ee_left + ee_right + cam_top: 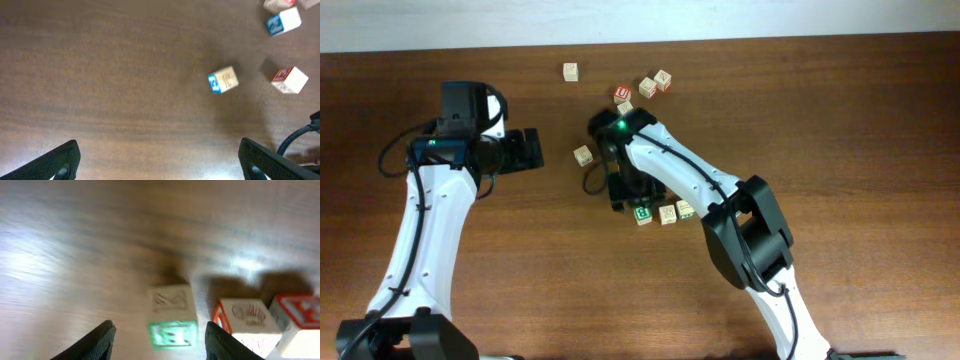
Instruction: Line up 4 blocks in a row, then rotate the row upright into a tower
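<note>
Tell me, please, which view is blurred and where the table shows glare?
Right wrist: blurred throughout, the green-faced block smeared, pale glare on the table at left; left wrist: fairly sharp, soft shadows beside the blocks; overhead: sharp, evenly lit.

In the right wrist view, at lower middle of the frame, the green-faced block [172, 315] carries a pale letter on its green side that reads as a B, though it is blurred. At the lower right edge, the red-lettered block [295, 317] bears a letter too smeared to read. In the overhead view, at upper middle, the red-topped cube [623, 93] shows a pale mark, perhaps a U.
</note>
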